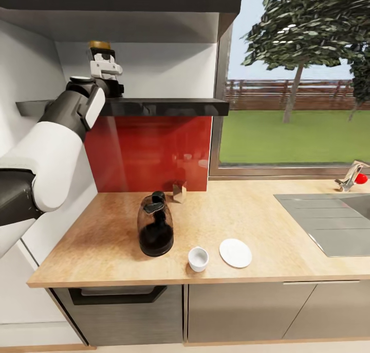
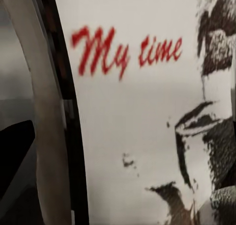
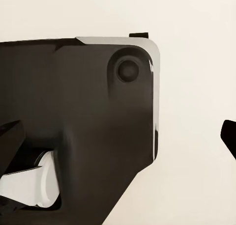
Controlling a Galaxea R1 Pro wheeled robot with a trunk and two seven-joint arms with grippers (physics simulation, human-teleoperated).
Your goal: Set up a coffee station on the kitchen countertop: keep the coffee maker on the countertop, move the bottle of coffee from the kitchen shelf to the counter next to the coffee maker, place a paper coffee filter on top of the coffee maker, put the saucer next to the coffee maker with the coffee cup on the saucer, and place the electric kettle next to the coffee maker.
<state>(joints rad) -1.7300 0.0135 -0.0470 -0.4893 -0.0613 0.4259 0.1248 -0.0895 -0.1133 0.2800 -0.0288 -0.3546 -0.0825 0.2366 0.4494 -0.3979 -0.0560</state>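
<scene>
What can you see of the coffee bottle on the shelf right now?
The coffee bottle stands upright on the dark kitchen shelf, near the white wall. From the head view only its gold-brown cap shows, above the raised left claw, which hides the body. The left wrist view, very close, shows a white label with red script reading "My time" and a dark sketch-like print at its edge. Whether the claw has closed on it cannot be told.

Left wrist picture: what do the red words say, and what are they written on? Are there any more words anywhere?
"My time" in red script, on the white label of the coffee bottle, very close to the camera.
The black marks beside it on the label look like a drawing, not letters.
No other words can be read in the head or right wrist pictures.
</scene>
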